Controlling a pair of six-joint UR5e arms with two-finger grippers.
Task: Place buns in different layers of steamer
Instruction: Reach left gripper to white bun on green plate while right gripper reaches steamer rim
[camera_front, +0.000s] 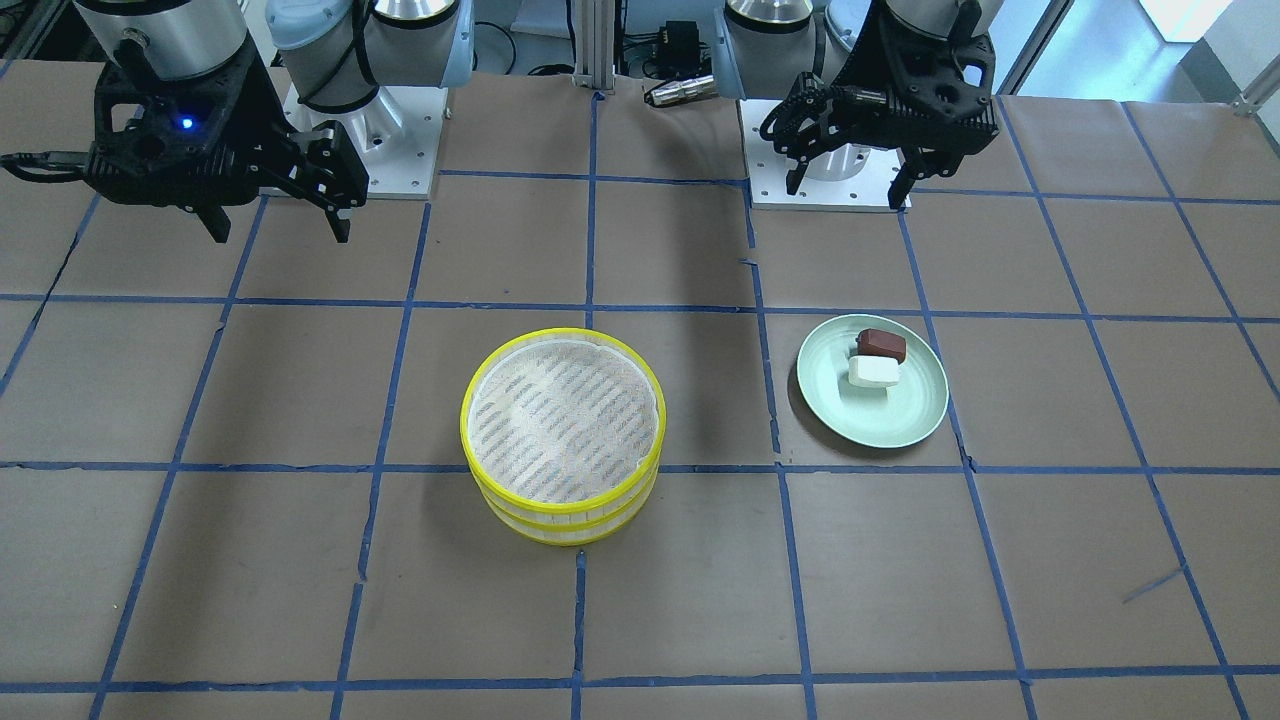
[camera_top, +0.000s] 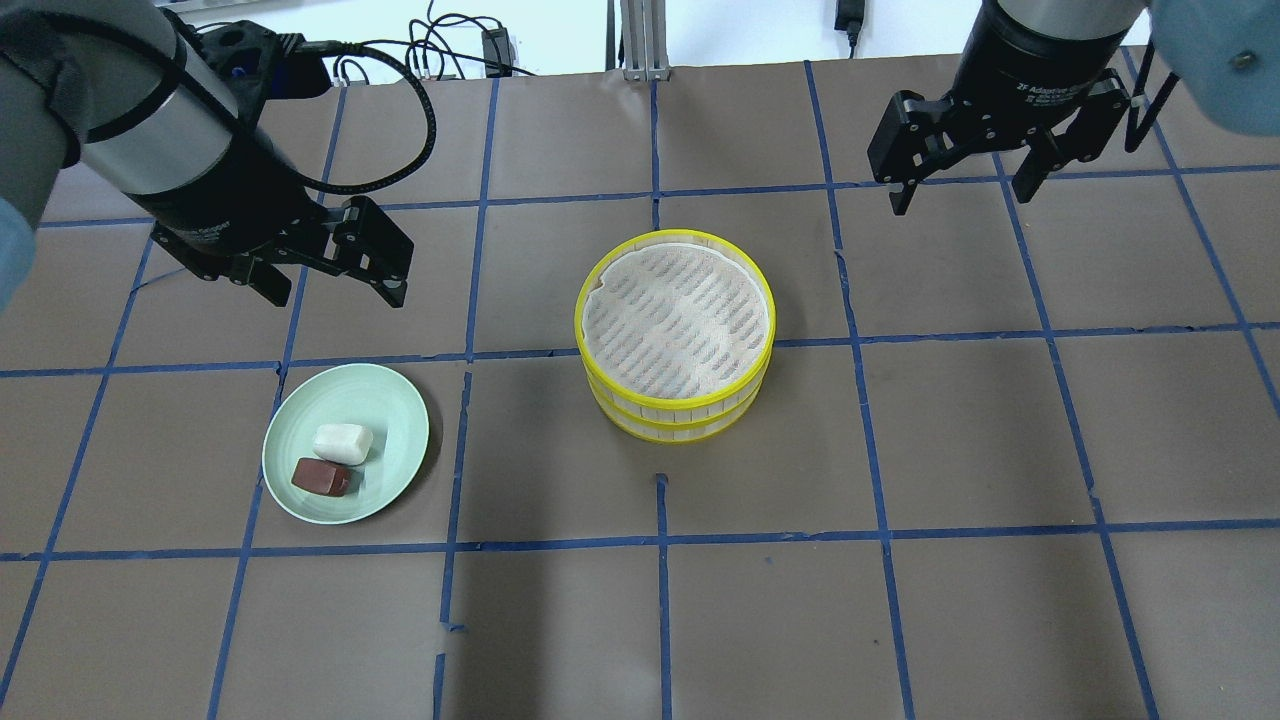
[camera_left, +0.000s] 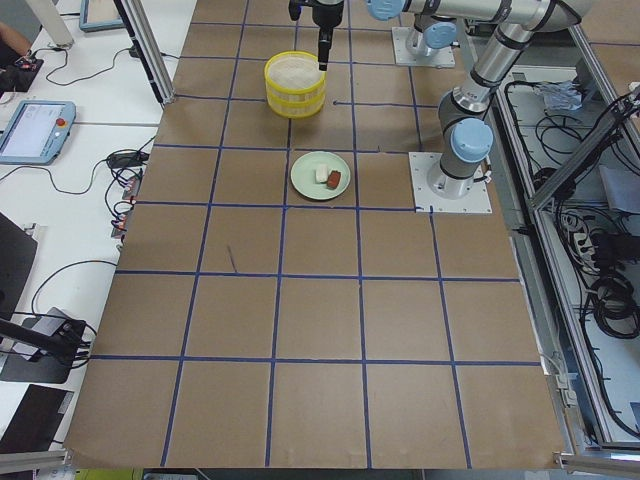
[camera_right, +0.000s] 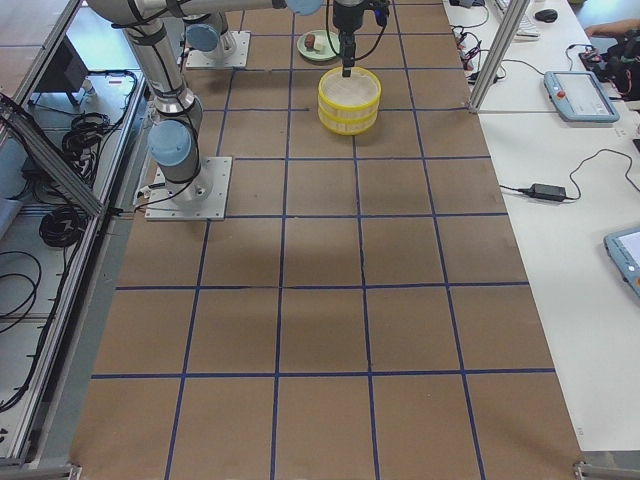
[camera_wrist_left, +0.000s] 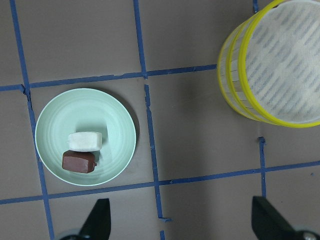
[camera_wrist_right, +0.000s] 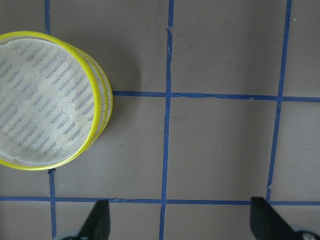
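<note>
Both arms are raised, wrists pointing down. The left end effector (camera_top: 336, 296) hangs above the bench (camera_top: 1000, 450) near the pale green plate (camera_top: 400, 420), fingers spread wide and empty. The right end effector (camera_top: 960, 200) is equally wide open and empty, well apart from the steamer (camera_top: 680, 410).

The steamer's two trays are stacked mid-bench. The white bun (camera_top: 343, 441) and reddish-brown bun (camera_top: 321, 477) touch on the plate. The bench is brown with a blue tape grid.

We see a brown table (camera_top: 1000, 430) gridded with blue tape lines (camera_top: 950, 337). At centre frame in the overhead view, the steamer (camera_top: 676, 412) has bright yellow rims, pale slatted sides and whitish mesh striped with grey dashes. At lower left, a pale green plate (camera_top: 390, 420) bears a white bun (camera_top: 343, 441) and a reddish-brown bun (camera_top: 321, 477). The left hand (camera_top: 336, 299) and right hand (camera_top: 958, 202) are black.
</note>
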